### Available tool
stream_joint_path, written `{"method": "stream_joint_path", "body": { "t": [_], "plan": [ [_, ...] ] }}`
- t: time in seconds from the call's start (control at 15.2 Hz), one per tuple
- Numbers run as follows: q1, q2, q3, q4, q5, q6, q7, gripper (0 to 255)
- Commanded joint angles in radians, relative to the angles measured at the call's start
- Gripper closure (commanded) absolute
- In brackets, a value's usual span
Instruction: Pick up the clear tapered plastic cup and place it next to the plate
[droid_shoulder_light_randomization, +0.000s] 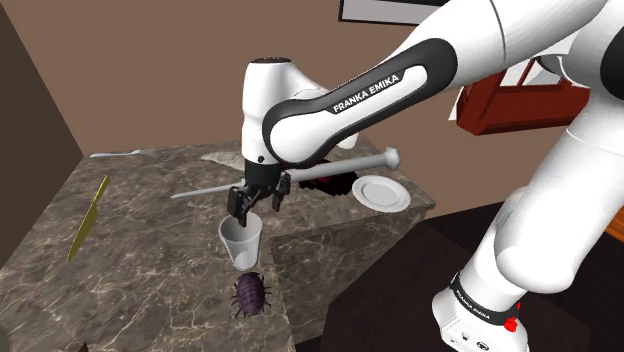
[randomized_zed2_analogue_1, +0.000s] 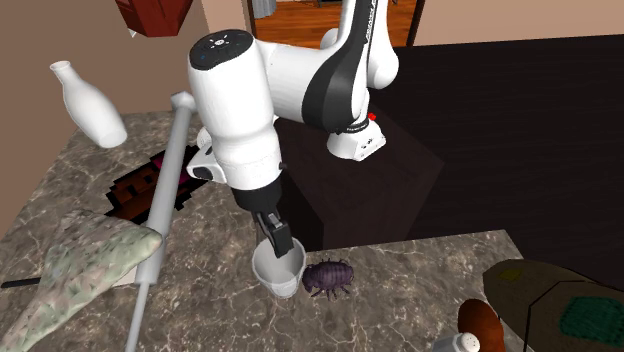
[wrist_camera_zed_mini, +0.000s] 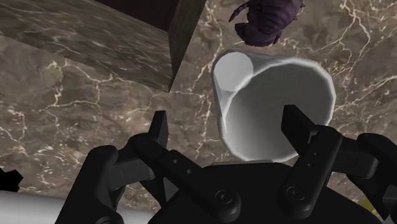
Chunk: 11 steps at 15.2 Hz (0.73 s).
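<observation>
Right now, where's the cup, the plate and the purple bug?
Cup (droid_shoulder_light_randomization: 241, 250), shoulder view, on its pale side wall.
Plate (droid_shoulder_light_randomization: 381, 193), shoulder view, on its bare middle.
Purple bug (droid_shoulder_light_randomization: 250, 293), shoulder view, on its ridged back.

Cup (droid_shoulder_light_randomization: 241, 243) (wrist_camera_zed_mini: 273, 108): pale, translucent white, tapering to a narrow base, upright and mouth-up on the marble counter (droid_shoulder_light_randomization: 150, 260) near its edge. My gripper (droid_shoulder_light_randomization: 253, 208) straddles its rim, fingers apart, not clasping. Plate (droid_shoulder_light_randomization: 382, 193): white, round, flat on the same counter, well apart from the cup.
</observation>
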Motion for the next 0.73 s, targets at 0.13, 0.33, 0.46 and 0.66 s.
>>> {"method": "stream_joint_path", "body": {
  "t": [0.13,0.33,0.46,0.66],
  "plan": [
    [0.004,0.037,0.004,-0.02,-0.016,0.056,0.013,0],
    [0.007,0.062,0.005,-0.031,-0.028,0.09,0.022,0],
    [0.007,0.062,0.005,-0.031,-0.028,0.09,0.022,0],
    [0.007,0.062,0.005,-0.031,-0.028,0.09,0.022,0]
  ]
}}
